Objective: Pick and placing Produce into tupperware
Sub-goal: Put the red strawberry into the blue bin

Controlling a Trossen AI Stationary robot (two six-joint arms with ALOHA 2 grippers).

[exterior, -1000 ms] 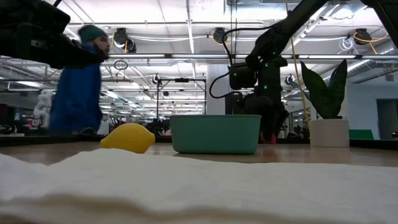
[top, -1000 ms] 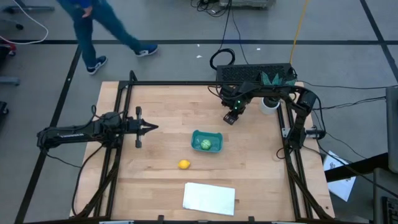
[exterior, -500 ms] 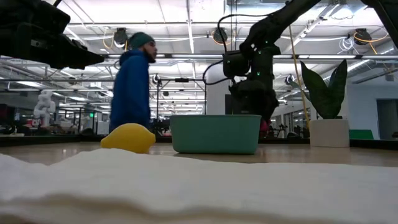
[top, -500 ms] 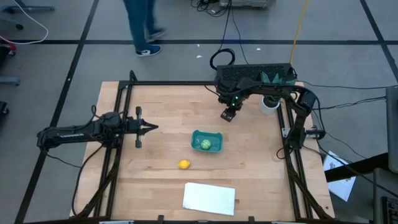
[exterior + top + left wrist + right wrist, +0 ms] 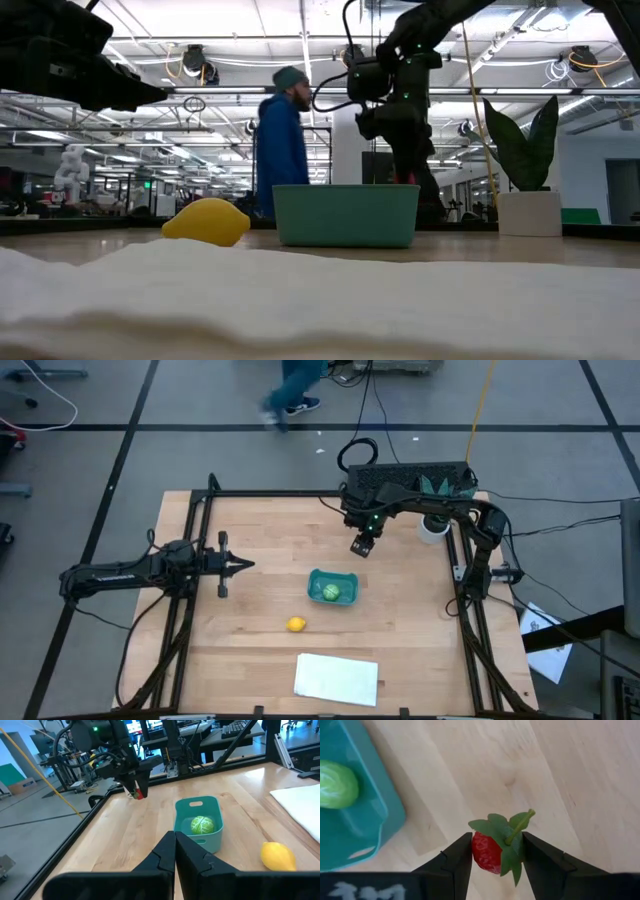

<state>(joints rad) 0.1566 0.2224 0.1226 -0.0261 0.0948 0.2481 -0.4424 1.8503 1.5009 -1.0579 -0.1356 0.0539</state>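
The teal tub [image 5: 333, 588] sits near the middle of the table [image 5: 250, 530] with the green ball [image 5: 330, 592] inside it. A white sheet [image 5: 337, 678] lies at the near edge, and the lemon [image 5: 295, 624] rests on the wood between sheet and tub, to the tub's left. A potted plant [image 5: 434, 510] stands at the far right. The right gripper [image 5: 361, 548] hangs above the table beyond the tub, clamping the strawberry [image 5: 487, 852]. The left gripper [image 5: 247, 566], fingers pressed together and empty, waits at the left.
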